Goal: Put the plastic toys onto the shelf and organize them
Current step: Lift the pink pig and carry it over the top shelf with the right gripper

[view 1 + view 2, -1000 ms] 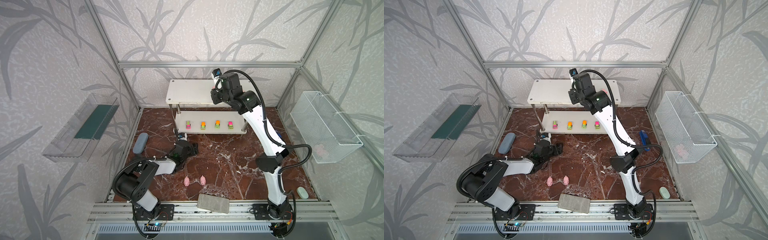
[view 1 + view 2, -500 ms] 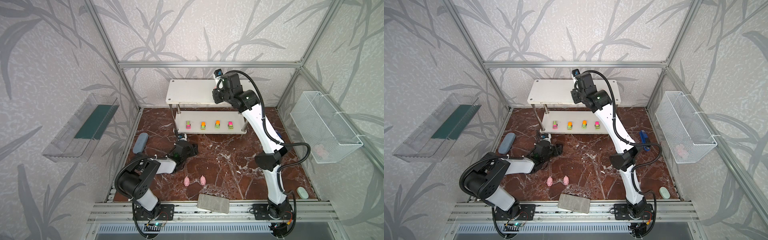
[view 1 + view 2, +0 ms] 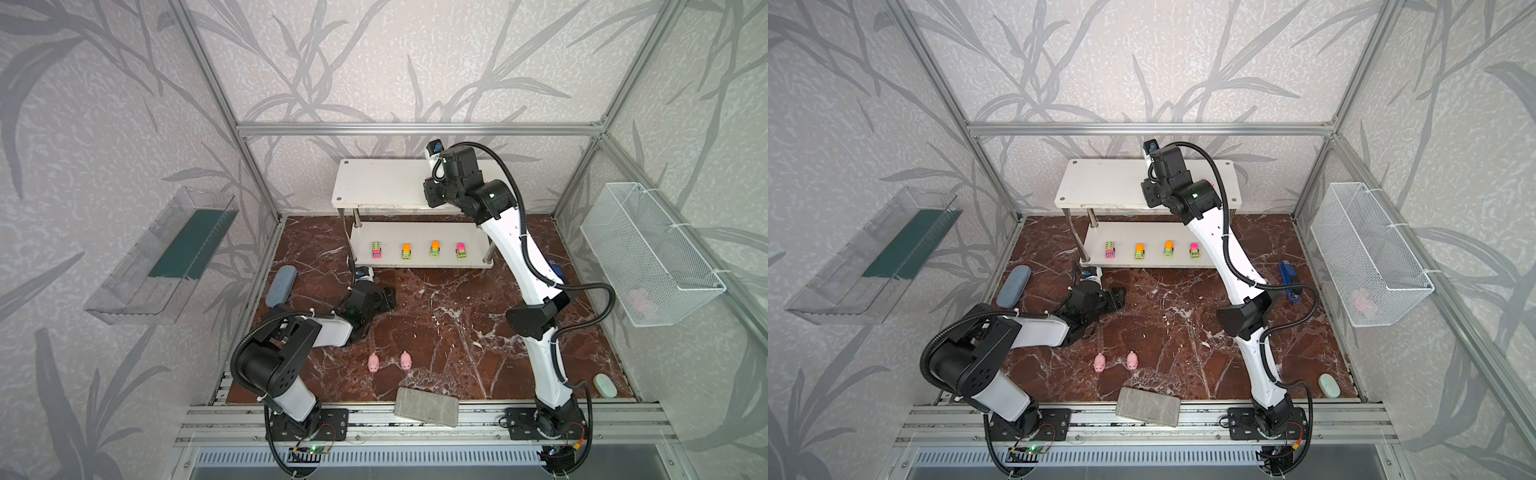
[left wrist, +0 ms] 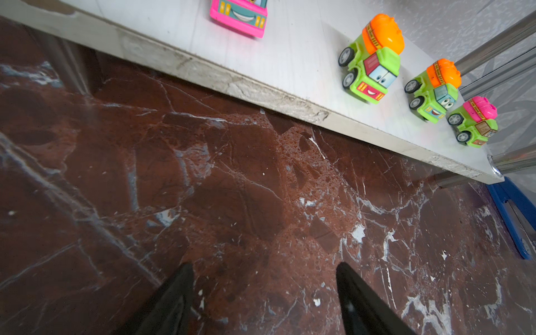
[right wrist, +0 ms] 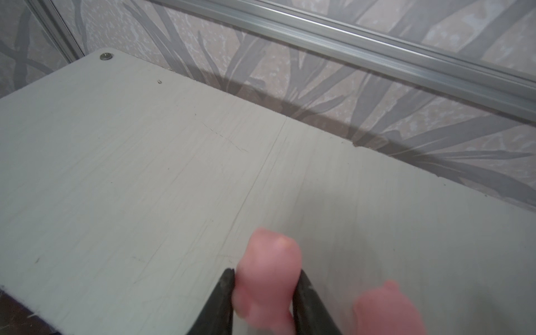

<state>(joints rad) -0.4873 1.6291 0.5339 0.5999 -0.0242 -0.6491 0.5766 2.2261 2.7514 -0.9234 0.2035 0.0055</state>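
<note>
The white two-tier shelf (image 3: 382,183) stands at the back. My right gripper (image 5: 266,274) hovers over its top board (image 5: 145,174), shut on a pink pig (image 5: 269,258). A second pig (image 5: 385,310) sits on the board beside it. Several toy trucks (image 3: 407,251) line the lower board (image 4: 290,58), also seen in both top views (image 3: 1140,251). Two pigs (image 3: 373,363) (image 3: 405,360) lie on the floor near the front. My left gripper (image 4: 264,265) rests low over the floor by the shelf's front left corner, open and empty (image 3: 384,297).
A blue-grey case (image 3: 281,285) lies at the left wall and a grey brick (image 3: 427,407) at the front edge. A blue tool (image 3: 1288,280) and a mint oval (image 3: 604,384) lie right. A wire basket (image 3: 648,253) and a clear tray (image 3: 162,257) hang on the walls.
Hardly anything: the right wrist wavers slightly over the top board, still gripping the pig. The left arm has stayed still.
</note>
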